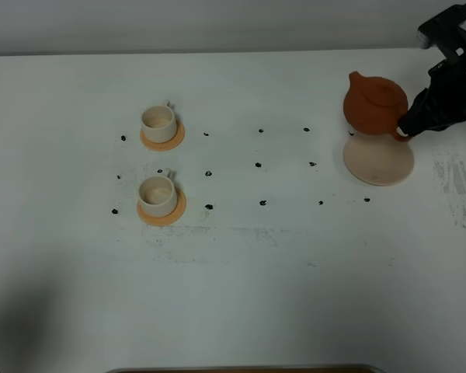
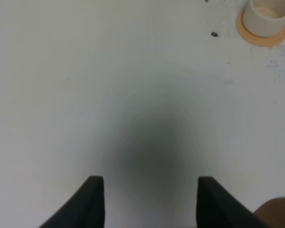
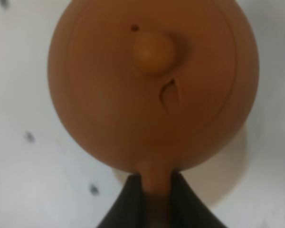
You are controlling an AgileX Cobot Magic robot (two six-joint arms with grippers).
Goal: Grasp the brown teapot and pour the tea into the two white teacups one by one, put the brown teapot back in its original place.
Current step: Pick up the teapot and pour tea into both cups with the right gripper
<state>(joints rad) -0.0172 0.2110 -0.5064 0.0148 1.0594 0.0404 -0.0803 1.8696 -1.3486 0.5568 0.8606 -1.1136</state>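
The right gripper [image 1: 405,129] is clamped on the loop handle of the brown clay teapot [image 1: 375,105], lid on, held over the far edge of the cream saucer [image 1: 379,165]; two white teacups [image 1: 158,123] [image 1: 157,194] sit on orange coasters [image 1: 173,141] well to the left, their insides pale, contents unclear; the left gripper [image 2: 151,199] hangs open over bare worktop [image 1: 295,272].
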